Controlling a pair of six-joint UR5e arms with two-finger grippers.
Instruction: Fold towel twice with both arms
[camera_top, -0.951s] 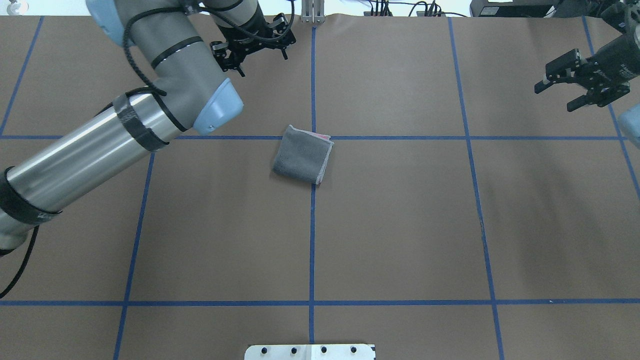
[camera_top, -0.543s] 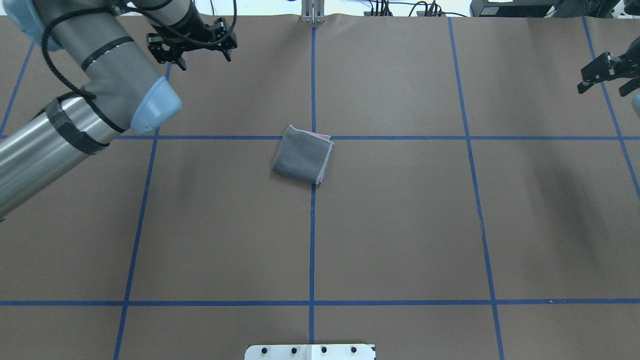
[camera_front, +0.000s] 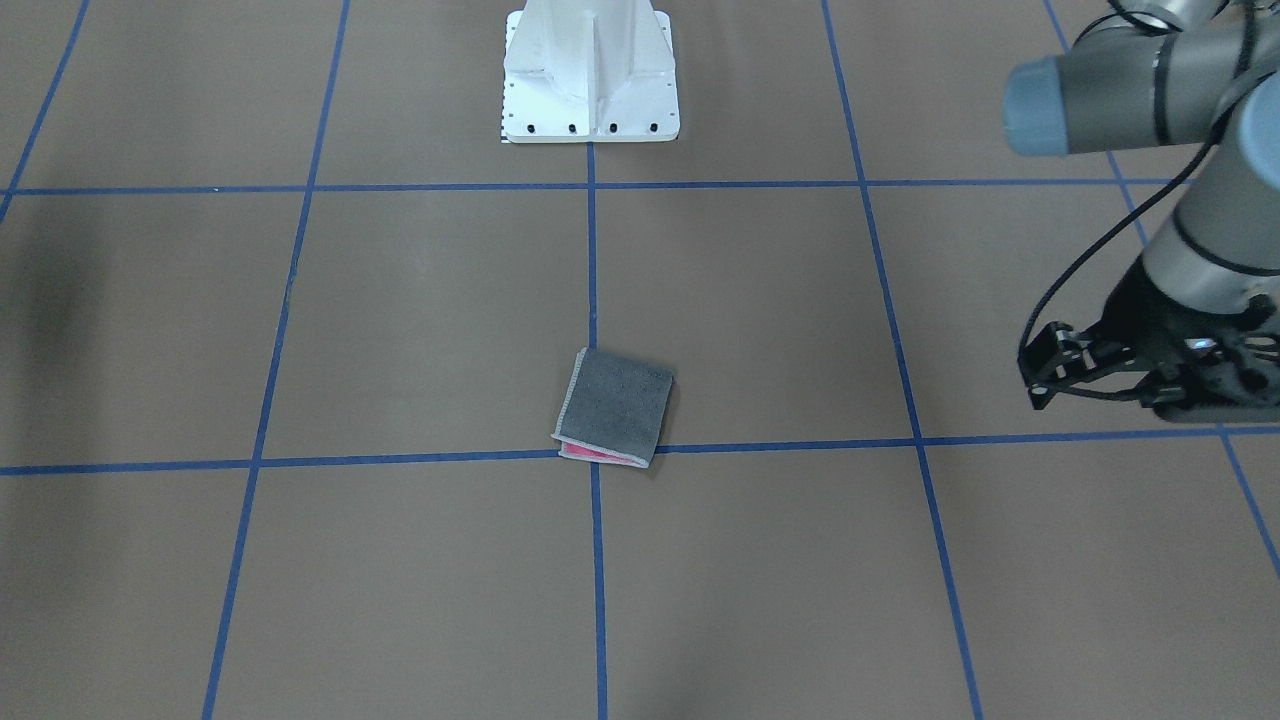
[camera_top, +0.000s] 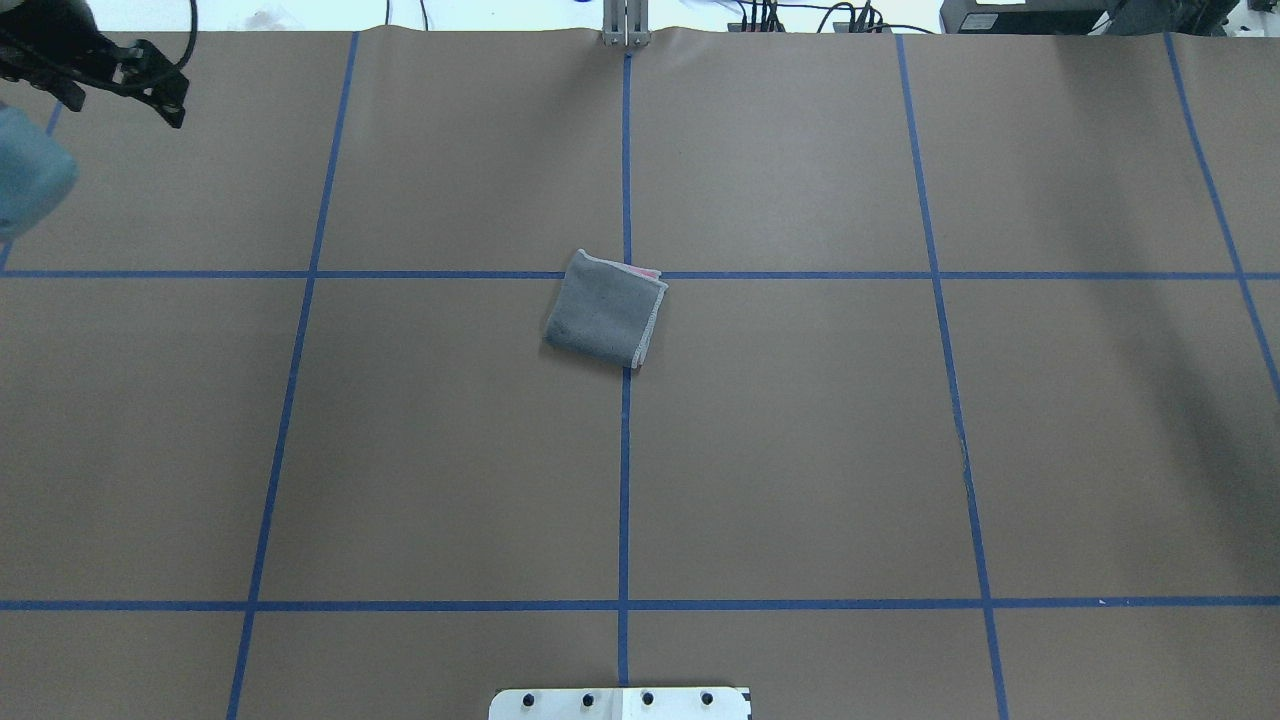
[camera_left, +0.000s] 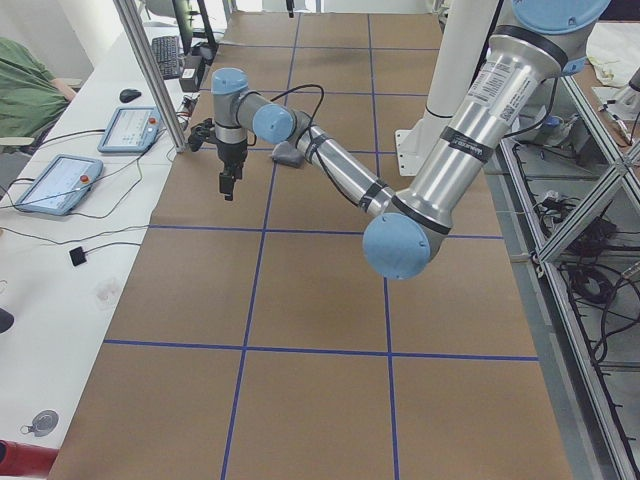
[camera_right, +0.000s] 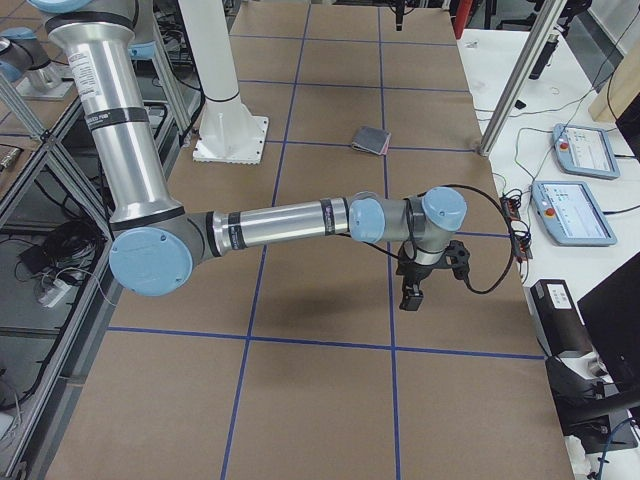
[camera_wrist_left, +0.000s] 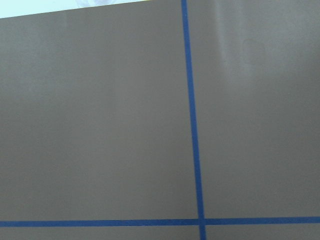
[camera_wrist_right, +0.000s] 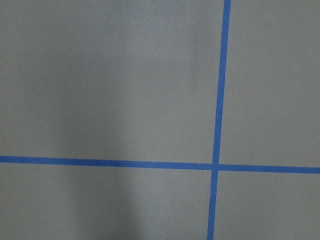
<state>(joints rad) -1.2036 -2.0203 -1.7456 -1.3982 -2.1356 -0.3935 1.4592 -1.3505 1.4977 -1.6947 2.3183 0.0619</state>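
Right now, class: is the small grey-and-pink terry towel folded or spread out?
Folded. The grey terry towel lies as a compact square, grey face up, a pink strip showing between stacked layers at one edge.

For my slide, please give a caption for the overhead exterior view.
Folded towel, grey side up, near the centre of the table; left claw at its far-left corner.
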